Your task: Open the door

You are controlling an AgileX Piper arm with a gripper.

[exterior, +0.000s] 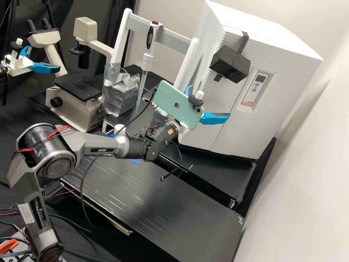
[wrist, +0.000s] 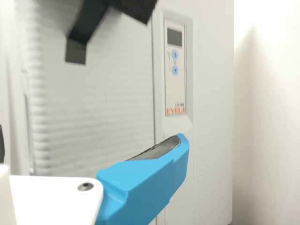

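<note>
Beyond the arm, on the far black tabletop (exterior: 221, 174), stands a white laboratory incubator (exterior: 294, 72), and its ribbed door (exterior: 203, 129) forms one side of the front. From where I stand, the door looks shut, its edge running straight along the column beside it. Up on the door sits a black foam block (exterior: 229, 64), with a dark strap (exterior: 242, 43) rising above it towards the cabinet's top edge. Just beside the door, a control panel (exterior: 256, 86) carries a small dark display and two round blue buttons.

Near the lower part of the front, below the foam block, the end effector (exterior: 210, 100) has its bright blue fingers (exterior: 215, 118) spread well apart. Whether either finger touches the door, I can't tell. The wrist view shows a dark pad (wrist: 157, 148) lining one of them. A mint-green phone (exterior: 174, 103) is mounted slantwise at the wrist, right behind the fingers.

Farther along, between the incubator and a beige microscope (exterior: 74, 109), a pale frame (exterior: 121, 40) holds a pipette (exterior: 148, 60) with its tip pointing down. Beside the pipette's tip sits a bulky bundle wrapped in silver tape (exterior: 121, 92). Closer to me lies another black table (exterior: 156, 196), with the arm reaching across above it.
</note>
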